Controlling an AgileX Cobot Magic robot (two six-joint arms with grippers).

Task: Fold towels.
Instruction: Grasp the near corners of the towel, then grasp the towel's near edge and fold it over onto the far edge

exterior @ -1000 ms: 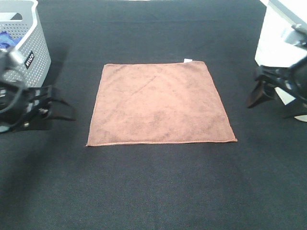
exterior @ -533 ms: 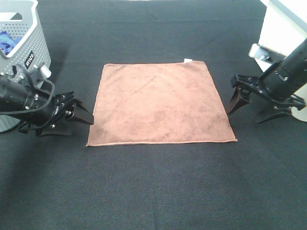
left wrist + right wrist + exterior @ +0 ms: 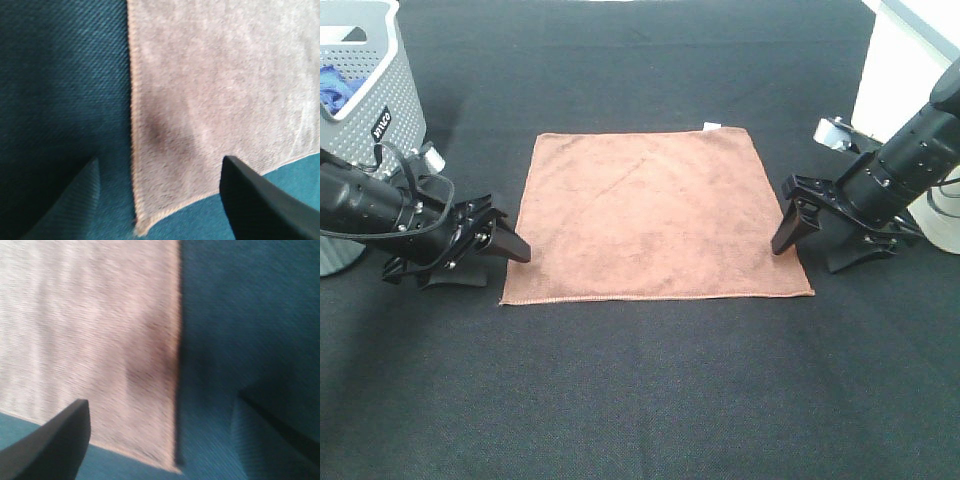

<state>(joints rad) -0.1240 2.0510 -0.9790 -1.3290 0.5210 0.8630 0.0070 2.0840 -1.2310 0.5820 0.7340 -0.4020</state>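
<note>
Towel [image 3: 655, 215] lies flat and square on the black bench [image 3: 650, 400]. The left fingers [image 3: 510, 243] are spread wide, and its left hem runs between them near the front corner. The right fingers [image 3: 788, 225] are apart too, straddling the right hem, gripping nothing.

Basket [image 3: 392, 95] cut off at corner — blue cloth [image 3: 332, 82] mostly hidden inside; towel [image 3: 90, 340] blurred in right wrist view

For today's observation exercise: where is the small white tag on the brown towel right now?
In the high view, the white tag sticks out from the far edge of the towel, near its right-hand corner.
</note>
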